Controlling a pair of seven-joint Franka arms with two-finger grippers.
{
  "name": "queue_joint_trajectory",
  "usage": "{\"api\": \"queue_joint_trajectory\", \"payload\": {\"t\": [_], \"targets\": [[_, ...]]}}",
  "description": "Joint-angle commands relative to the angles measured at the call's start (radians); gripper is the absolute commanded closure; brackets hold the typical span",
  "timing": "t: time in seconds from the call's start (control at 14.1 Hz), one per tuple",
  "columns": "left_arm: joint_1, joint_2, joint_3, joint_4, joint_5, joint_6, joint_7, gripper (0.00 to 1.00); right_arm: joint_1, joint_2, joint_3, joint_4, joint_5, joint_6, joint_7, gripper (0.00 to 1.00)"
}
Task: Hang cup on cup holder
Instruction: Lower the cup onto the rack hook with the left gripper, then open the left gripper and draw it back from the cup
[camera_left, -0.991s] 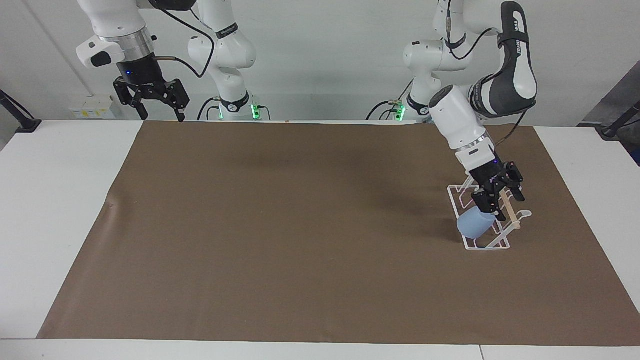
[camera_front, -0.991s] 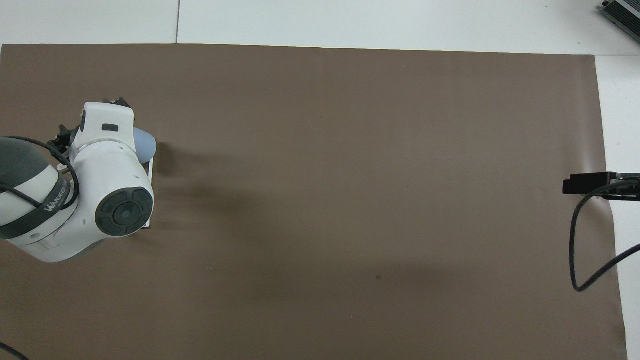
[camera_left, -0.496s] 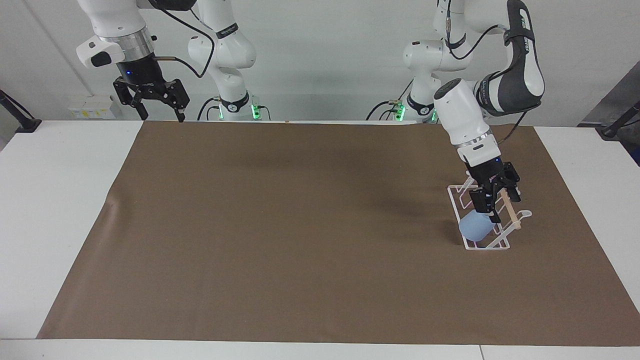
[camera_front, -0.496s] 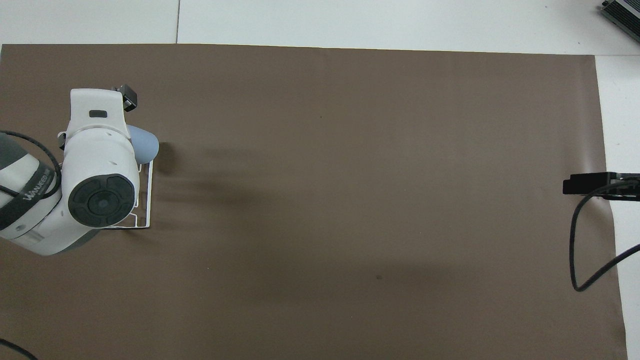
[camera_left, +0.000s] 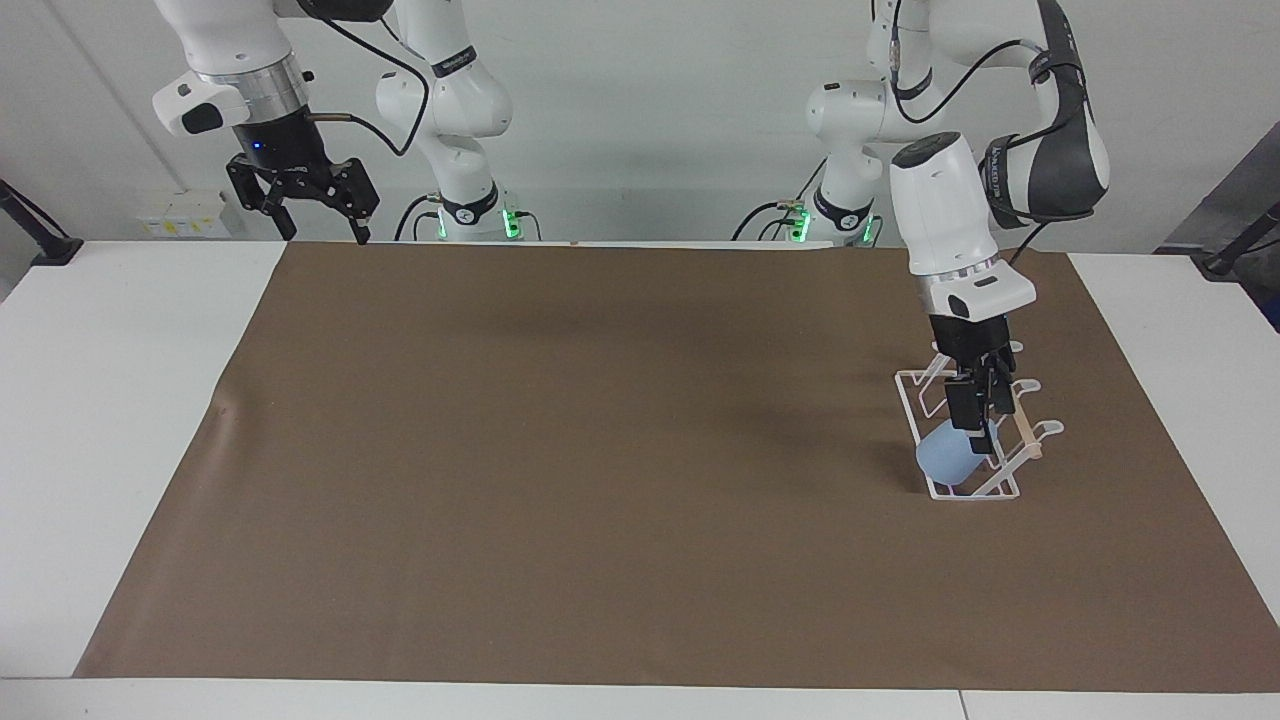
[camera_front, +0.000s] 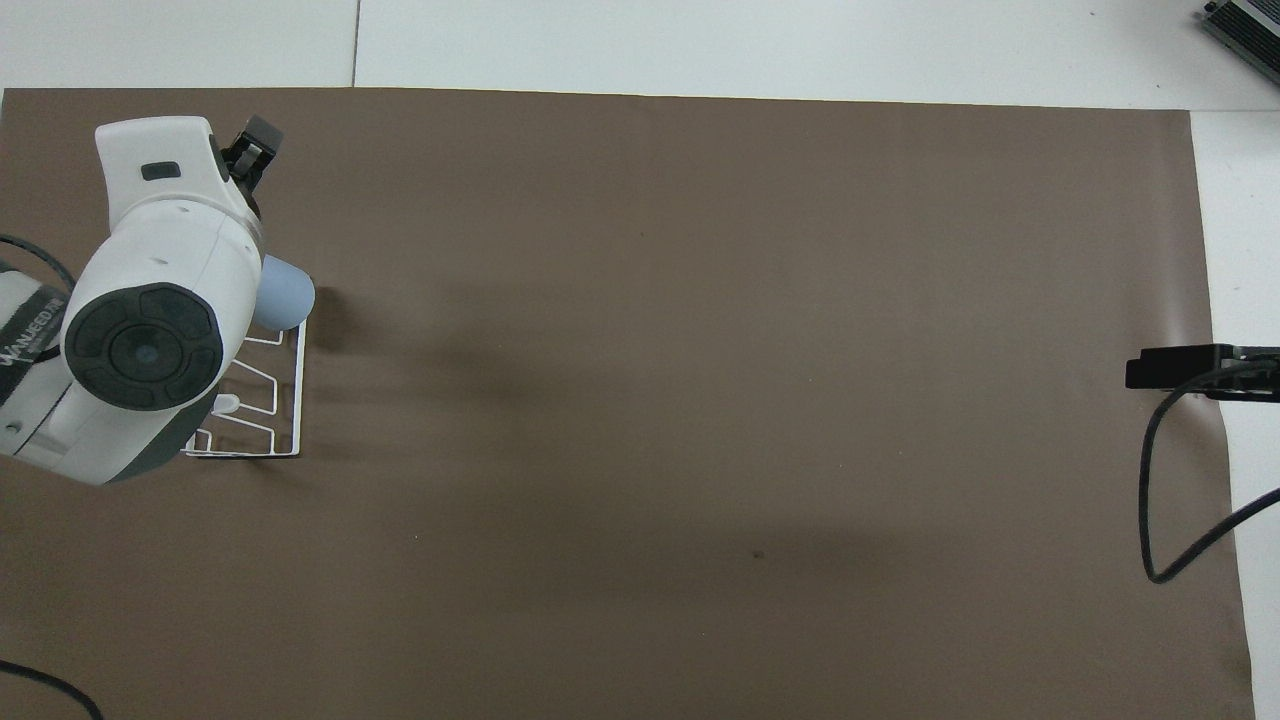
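I'm on the left arm, which reaches down from its base toward its own end of the counter (camera_left: 130, 420). The left hand (camera_left: 980, 425) points down at a slant over the small white wire cup holder (camera_left: 965, 440), a slanted frame with a light wooden rod (camera_left: 1022, 425) across its top and rounded white pegs. Its dark fingers sit just above the small light-blue plastic cup (camera_left: 945, 458), spread open and clear of it.

The cup sits on the holder at the end of the frame farther from the robots, tilted, its closed rounded end turned toward the middle of the counter. In the overhead camera the cup (camera_front: 283, 293) pokes out from under the arm's white wrist housing, at the farther corner of the holder (camera_front: 262, 415), whose wire base lies flat on the brown paper sheet (camera_front: 700, 350) covering the counter. Only a dark bit of the left hand (camera_front: 252, 150) shows past the housing there.

The right arm waits. The right hand (camera_left: 318, 205) hangs in the air above the sheet's edge at the right arm's end, fingers plainly spread and holding nothing. Overhead, just a black tip of it (camera_front: 1190, 367) shows.
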Motion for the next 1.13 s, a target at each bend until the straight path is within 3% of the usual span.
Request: {"api": "queue_joint_trajectory", "payload": {"t": [0.0,0.21,0.64,1.06], "targets": [[-0.017,0.000,-0.002,0.051,-0.099,-0.051,0.023,0.00,-0.005,-0.007,0.000,-0.003,0.020,-0.012,0.008,0.00],[-0.010,-0.047,-0.003,0.074,-0.287,-0.106,0.167,0.00,-0.005,-0.007,0.000,-0.003,0.020,-0.012,0.008,0.00],[0.025,-0.071,0.003,0.166,-0.609,-0.365,0.680,0.00,-0.005,-0.007,0.000,-0.003,0.020,-0.012,0.008,0.00],[0.087,-0.071,0.009,0.270,-0.708,-0.709,1.268,0.00,-0.003,-0.007,0.000,-0.003,0.020,-0.012,0.008,0.00]]}}
